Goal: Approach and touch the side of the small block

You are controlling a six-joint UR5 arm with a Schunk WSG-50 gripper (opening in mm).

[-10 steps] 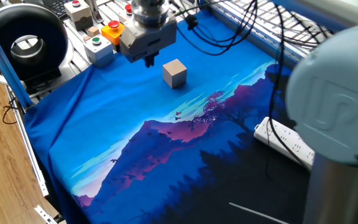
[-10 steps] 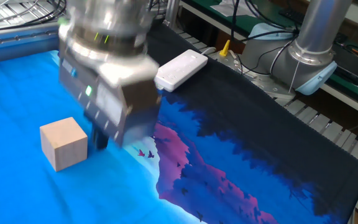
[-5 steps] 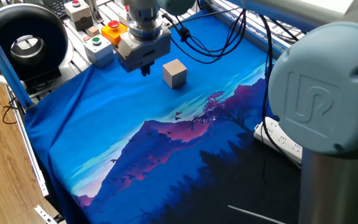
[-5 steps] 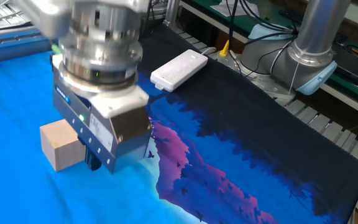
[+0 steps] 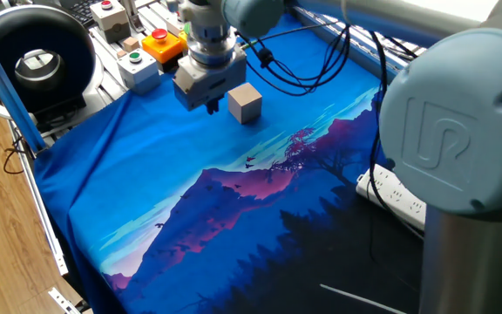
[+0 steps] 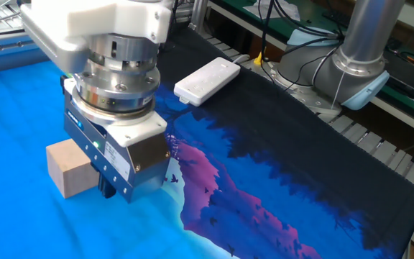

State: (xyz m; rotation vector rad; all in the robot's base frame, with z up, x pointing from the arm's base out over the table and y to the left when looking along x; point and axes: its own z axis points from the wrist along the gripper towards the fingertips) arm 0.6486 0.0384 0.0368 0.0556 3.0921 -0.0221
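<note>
- Blue mountain-print cloth (image 5: 190,227) covers the table; button boxes (image 5: 142,54) sit off its far left corner and a white power strip (image 6: 207,80) lies at its dark edge.
- From one fixed view, going left to right: the gripper (image 5: 209,105) hangs low over the cloth, and the small block (image 5: 245,102) stands just to the right of the fingertips, on the cloth, upright and square.
- From the other fixed view the order flips: the small block (image 6: 72,167) shows at left, and the gripper (image 6: 107,188) body overlaps its right face.
- Judged from both views, the block lies sideways from the fingers at about their height, so the closing move is a short level push toward its near side face.
- A cube has no long axis to favour.
- Whether the fingertips already touch that face or stand just apart cannot be told; the gripper housing hides the seam.
- Fingers show only as a dark stub, nearly closed.
</note>
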